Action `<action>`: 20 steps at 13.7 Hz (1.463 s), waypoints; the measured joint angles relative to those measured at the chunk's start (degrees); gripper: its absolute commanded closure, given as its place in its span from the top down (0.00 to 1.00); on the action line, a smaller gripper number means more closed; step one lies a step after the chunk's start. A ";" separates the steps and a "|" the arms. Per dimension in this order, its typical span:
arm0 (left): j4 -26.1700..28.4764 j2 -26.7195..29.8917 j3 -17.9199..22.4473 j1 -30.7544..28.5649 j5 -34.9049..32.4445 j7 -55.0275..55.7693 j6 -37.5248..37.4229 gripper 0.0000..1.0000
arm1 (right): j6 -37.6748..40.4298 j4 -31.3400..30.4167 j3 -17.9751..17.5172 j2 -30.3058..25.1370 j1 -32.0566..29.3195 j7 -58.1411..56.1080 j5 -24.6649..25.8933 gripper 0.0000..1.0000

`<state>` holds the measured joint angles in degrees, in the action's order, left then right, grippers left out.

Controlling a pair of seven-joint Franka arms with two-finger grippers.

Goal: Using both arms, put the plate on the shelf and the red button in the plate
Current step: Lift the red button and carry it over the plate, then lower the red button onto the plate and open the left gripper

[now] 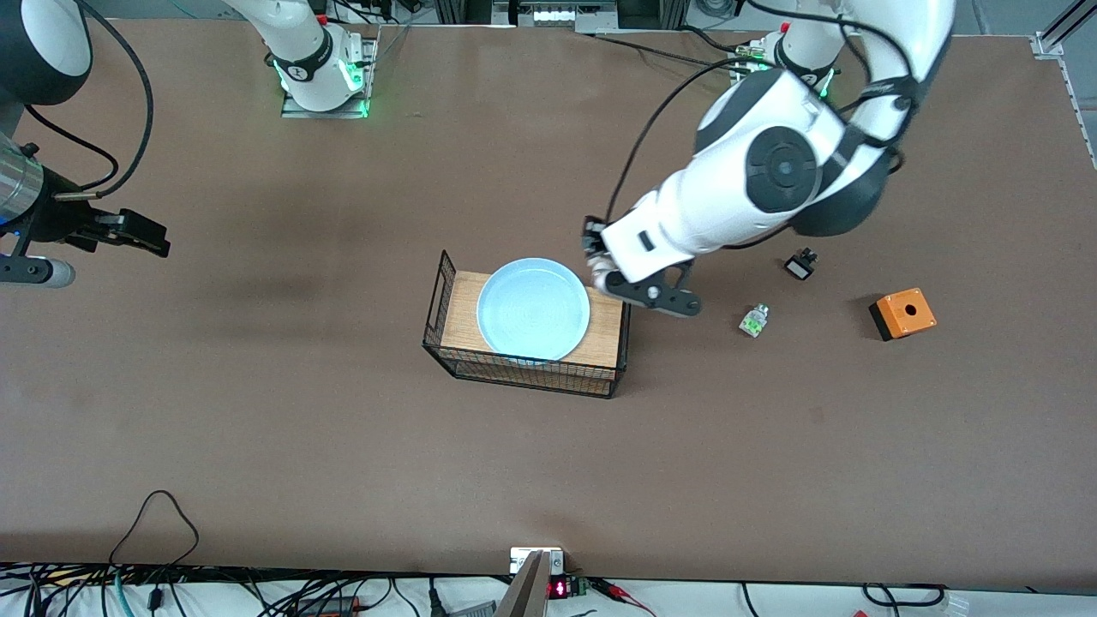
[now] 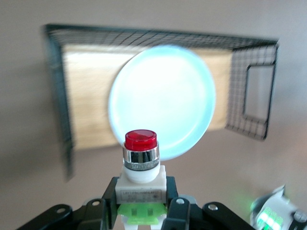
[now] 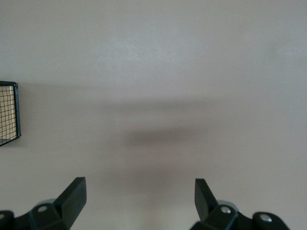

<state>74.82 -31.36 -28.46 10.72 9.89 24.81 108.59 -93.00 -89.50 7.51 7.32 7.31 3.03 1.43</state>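
While the plate lies in the wire basket mid-surface, the left gripper hangs over the basket's edge toward the left arm's end, fingers pinching the red button on its side. Well clear of the basket toward the right arm's end, the right gripper waits over bare surface, fingers spread.

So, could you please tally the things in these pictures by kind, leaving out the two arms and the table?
Plates: 1, the plate
Wire baskets with a wooden base: 1, the basket
Small push-button parts: 3, the red button, the white-and-green part, the black-and-white part
Orange boxes: 1, the orange box
Total: 6
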 measured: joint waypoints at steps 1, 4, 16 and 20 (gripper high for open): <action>-0.04 -1.84 0.09 1.13 -0.25 0.63 3.65 0.12 | 0.00 0.01 0.00 0.01 0.00 0.00 -0.21 1.00; -0.31 -7.10 1.04 4.07 -4.56 0.84 10.26 0.13 | 0.00 0.04 0.04 0.01 -0.02 0.01 -1.36 1.00; -3.51 -8.83 5.23 8.62 -7.18 1.11 8.20 1.00 | 0.00 0.34 0.38 -0.09 -0.28 -1.05 -0.55 1.00; -4.75 -1.85 5.74 2.28 -10.17 1.15 -9.81 1.00 | 0.00 0.41 0.39 -0.24 -0.29 -1.18 -0.51 1.00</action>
<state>70.08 -33.22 -22.72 12.99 -0.28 25.96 98.77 -93.00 -89.08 7.90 7.08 7.02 1.85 0.92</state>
